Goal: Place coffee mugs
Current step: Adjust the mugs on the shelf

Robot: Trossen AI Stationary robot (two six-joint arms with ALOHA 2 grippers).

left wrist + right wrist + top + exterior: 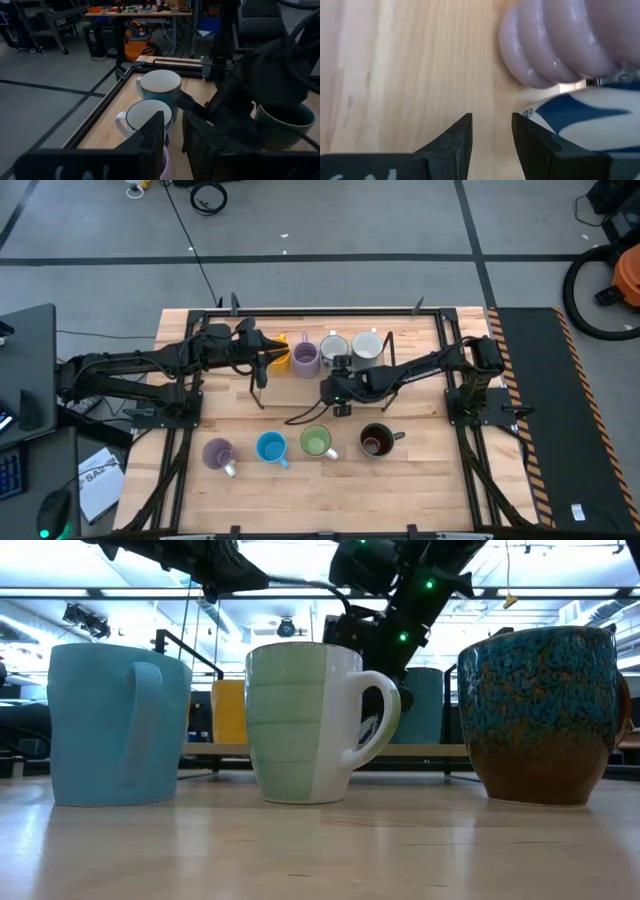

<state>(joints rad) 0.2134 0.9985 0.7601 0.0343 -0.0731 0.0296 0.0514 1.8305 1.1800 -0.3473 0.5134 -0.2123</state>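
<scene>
Four mugs stand in a far row by the black wire frame [258, 392]: yellow [281, 352], purple [305, 359], white patterned [333, 349], pale white-teal [367, 346]. Four stand in a near row: lavender [218, 452], bright blue [270, 447], light green [316, 442], dark brown-black [376, 440]. My left gripper [285, 361] reaches over the yellow mug and is nearly shut, well above the mugs. My right gripper [491, 131] is open low over the wood on the near side of the purple mug [555, 45] and patterned mug [585, 120], with nothing between its fingers. My left gripper holds nothing between its two fingers, coming from the table's left and slanting down. Only a sliver of the purple mug shows in the narrow gap, well below the fingers. The mug stands upright in the row.
The frame's rods [388, 370] run toward the near edge on both sides of the far row. A dark cable [300, 418] loops in the air from my right gripper. The near mugs fill the low view [300, 725]. The table's far rail [330, 311] bounds the row.
</scene>
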